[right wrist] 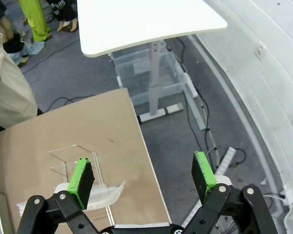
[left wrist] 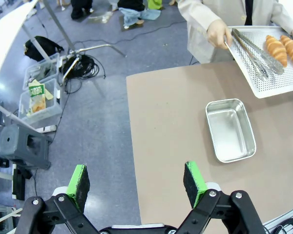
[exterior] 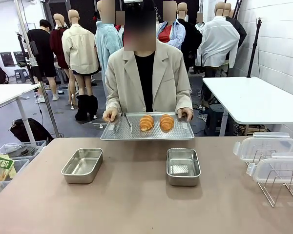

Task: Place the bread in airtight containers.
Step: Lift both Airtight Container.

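Rolls (exterior: 146, 122) side by side, not touching, at mid tray (exterior: 136, 133). Tray held just above far edge of table (exterior: 136, 204), part hanging past the edge toward person, gripped at both short ends by hands (exterior: 110, 115). Tongs (exterior: 123, 125) flat on tray, just beside rolls on robot's left. Left tin (exterior: 83, 165) and right tin (exterior: 191, 163) upright, lidless, well apart, both nearer robot than tray; right tin roughly in line with rolls, left tin off toward tray's left end. Bare tabletop between tins, between tins and tray, and across whole near strip. Lids (exterior: 266, 146) propped in rack (exterior: 278, 190) at table's right edge, well apart from right tin, crowding that corner. Left gripper (left wrist: 136, 176) spread wide, empty, hanging high over table's left edge, one pad over floor, other over tabletop; left tin ahead with clear brown surface before it. Right gripper (right wrist: 142, 170) spread wide, empty, high over right edge, one pad above rack and lids, other over floor. White table (exterior: 254, 100) beyond right edge, gap of floor between. Bins (exterior: 10, 161) on floor off left edge, with stool and cables nearby.
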Available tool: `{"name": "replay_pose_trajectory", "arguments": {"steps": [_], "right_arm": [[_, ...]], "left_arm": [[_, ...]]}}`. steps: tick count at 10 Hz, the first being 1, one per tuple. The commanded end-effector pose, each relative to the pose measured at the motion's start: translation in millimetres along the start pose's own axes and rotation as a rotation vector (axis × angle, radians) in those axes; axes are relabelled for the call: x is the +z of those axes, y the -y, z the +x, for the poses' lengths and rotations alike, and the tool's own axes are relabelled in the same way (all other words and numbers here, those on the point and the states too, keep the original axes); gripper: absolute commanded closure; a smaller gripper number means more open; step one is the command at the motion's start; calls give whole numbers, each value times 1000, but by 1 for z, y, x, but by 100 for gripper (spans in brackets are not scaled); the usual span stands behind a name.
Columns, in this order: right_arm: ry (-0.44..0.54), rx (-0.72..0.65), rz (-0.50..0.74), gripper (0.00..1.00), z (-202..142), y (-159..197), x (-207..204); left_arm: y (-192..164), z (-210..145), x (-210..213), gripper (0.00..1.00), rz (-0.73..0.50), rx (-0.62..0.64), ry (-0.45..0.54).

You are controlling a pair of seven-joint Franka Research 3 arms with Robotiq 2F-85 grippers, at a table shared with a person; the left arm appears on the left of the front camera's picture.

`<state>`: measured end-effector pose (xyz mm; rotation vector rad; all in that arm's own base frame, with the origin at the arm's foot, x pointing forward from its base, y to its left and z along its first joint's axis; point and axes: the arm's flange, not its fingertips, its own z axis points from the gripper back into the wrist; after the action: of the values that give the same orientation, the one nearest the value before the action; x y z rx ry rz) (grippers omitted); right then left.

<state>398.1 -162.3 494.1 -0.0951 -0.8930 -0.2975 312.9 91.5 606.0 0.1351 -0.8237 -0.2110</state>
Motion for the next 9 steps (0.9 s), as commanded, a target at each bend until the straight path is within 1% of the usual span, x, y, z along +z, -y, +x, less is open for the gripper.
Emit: {"name": "replay_pose_trajectory", "arguments": {"steps": [1,8,9], "right_arm": [[-9,9,-3,0,0,0,1],[0,0,0,0,0,0,0],[55,5,62,0,23,-35,33]], "left_arm": [[-1,1,-2,0,8,-4,6],[0,0,0,0,0,0,0],[24,15,-7,0,31,-31,-14]]}}
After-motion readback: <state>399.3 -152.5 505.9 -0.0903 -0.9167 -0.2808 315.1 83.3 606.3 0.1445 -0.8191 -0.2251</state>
